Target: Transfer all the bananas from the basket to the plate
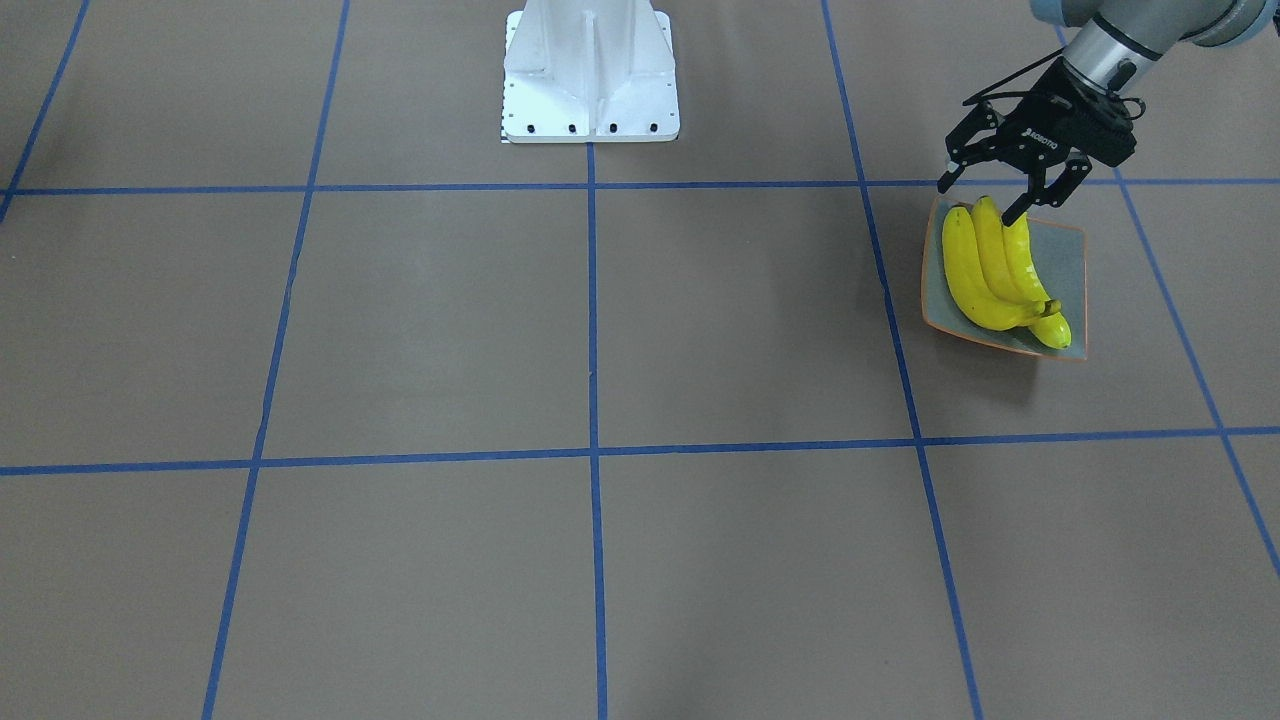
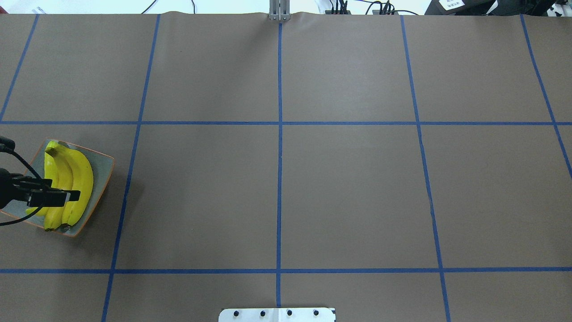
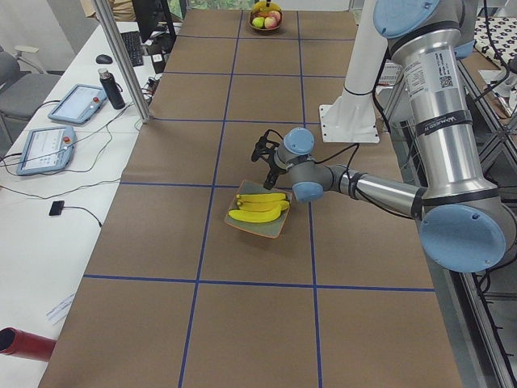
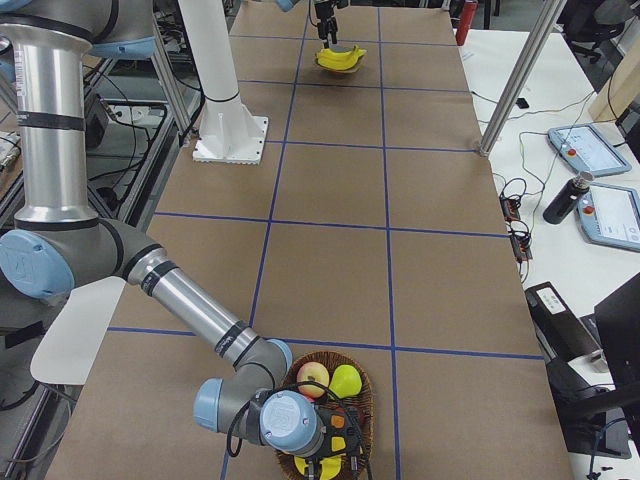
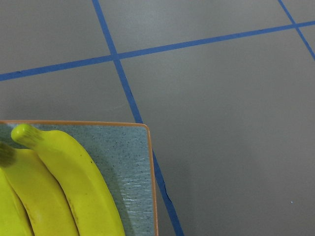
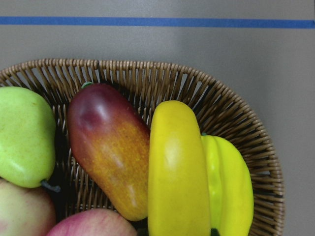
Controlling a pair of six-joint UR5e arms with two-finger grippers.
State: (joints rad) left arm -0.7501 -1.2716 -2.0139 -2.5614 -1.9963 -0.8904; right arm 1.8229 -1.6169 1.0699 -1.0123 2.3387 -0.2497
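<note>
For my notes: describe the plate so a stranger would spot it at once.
On the brown table with blue tape lines, look to the end at the robot's left, beneath the open left gripper. The plate is a square grey-blue dish with a thin orange rim, holding the yellow bananas; the round wicker basket sits at the opposite end.

glossy bananas [image 1: 985, 275], woven wicker basket [image 6: 147, 78]

The right gripper [image 4: 325, 456] is mostly hidden behind its wrist [image 4: 287, 420]; the exterior right view cuts the basket [image 4: 369, 396] off at 6 o'clock.
</note>
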